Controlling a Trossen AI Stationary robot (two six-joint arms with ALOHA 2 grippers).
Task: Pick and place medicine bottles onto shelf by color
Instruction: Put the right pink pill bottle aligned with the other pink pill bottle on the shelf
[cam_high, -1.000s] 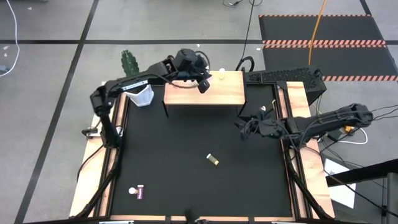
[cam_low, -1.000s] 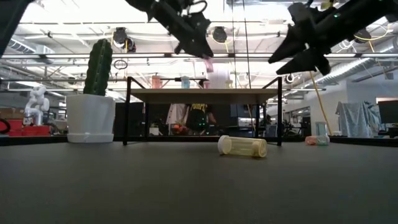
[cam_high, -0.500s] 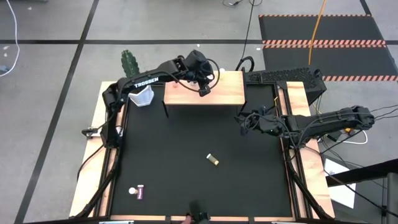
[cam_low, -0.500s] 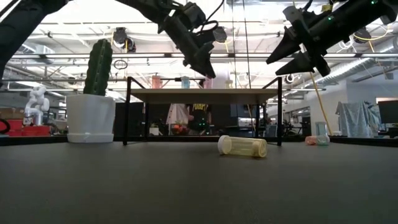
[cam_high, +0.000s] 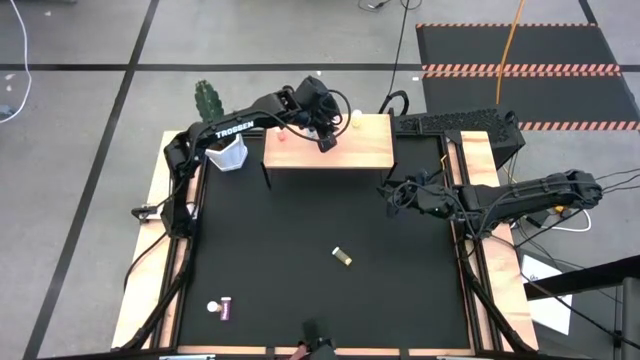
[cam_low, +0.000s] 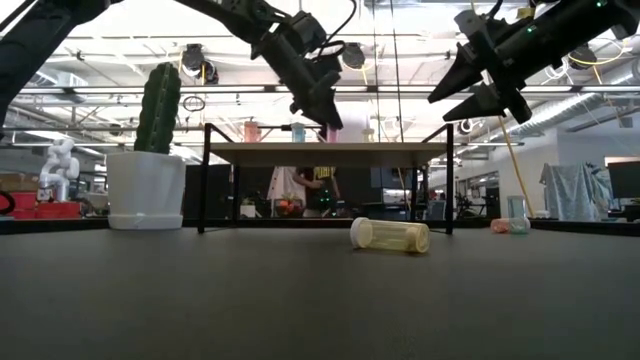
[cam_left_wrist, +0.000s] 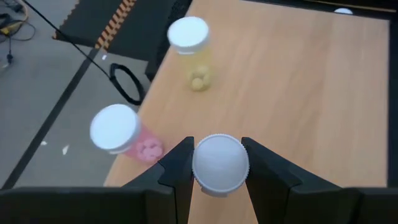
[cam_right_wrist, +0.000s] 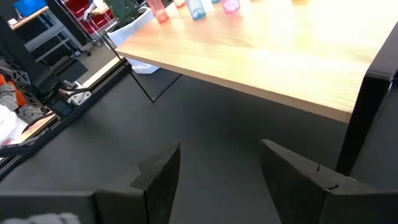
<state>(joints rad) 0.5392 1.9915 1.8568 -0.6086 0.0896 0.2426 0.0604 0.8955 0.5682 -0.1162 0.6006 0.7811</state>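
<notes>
Left gripper (cam_left_wrist: 216, 169): over the shelf (cam_high: 350, 155), fingers clamped on a white-capped bottle (cam_left_wrist: 220, 165); body colour hidden by the cap
Right gripper (cam_right_wrist: 217, 171): fingers apart, holding nothing, above the black mat just beside the shelf's right end
On shelf: a pink bottle (cam_left_wrist: 124, 135) and a yellow bottle (cam_left_wrist: 191, 50) upright near the far edge by the left gripper; a pink, a blue and a further pink bottle (cam_right_wrist: 194, 9) stand in a row at the other end
Left on mat: yellow bottle lying on its side (cam_high: 342, 257) mid-table; purple bottle (cam_high: 221, 308) near the front left corner; a red and a blue bottle at the right
Progress: judged well along; held bottle not yet set down, four to fetch
</notes>
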